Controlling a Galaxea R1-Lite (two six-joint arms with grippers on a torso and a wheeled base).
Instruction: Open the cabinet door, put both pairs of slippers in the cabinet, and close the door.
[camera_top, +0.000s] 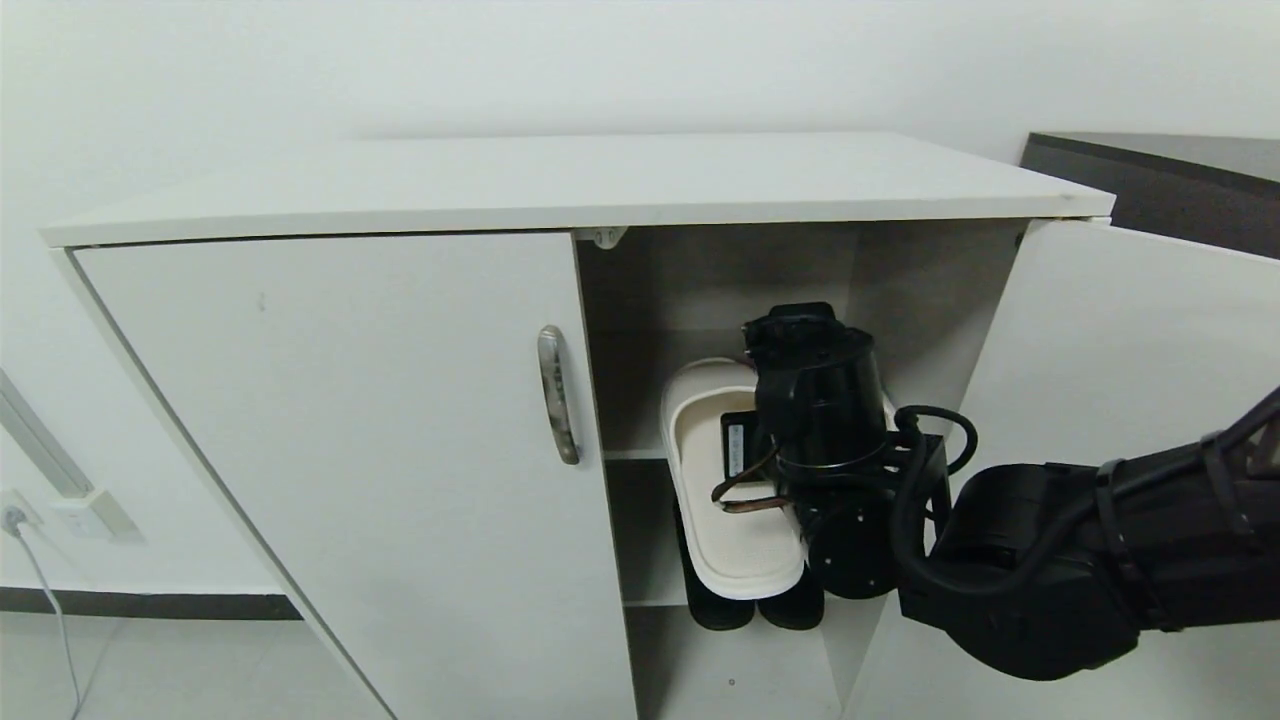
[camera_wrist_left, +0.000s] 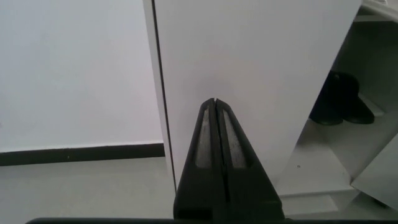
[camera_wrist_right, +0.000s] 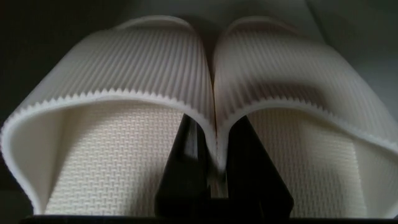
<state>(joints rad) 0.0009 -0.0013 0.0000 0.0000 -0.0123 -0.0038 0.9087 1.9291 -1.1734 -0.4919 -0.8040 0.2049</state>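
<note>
The white cabinet (camera_top: 580, 180) has its right door (camera_top: 1110, 350) swung open and its left door (camera_top: 350, 450) closed. My right gripper (camera_top: 745, 450) reaches into the open half, shut on the pair of white slippers (camera_top: 735, 520). In the right wrist view its fingers (camera_wrist_right: 186, 168) pinch the two inner edges of the white slippers (camera_wrist_right: 155, 68) together. The white pair hangs tilted, partly over the black slippers (camera_top: 755, 608), which lie on a lower shelf. My left gripper (camera_wrist_left: 214, 124) is shut on nothing, low in front of the closed door, with the black slippers (camera_wrist_left: 342, 99) off to one side.
A metal handle (camera_top: 557, 395) sits on the closed left door. A shelf edge (camera_top: 635, 455) crosses the open compartment at mid height. A wall socket with a cable (camera_top: 90, 515) is at the far left, and a dark counter (camera_top: 1160, 170) stands behind the open door.
</note>
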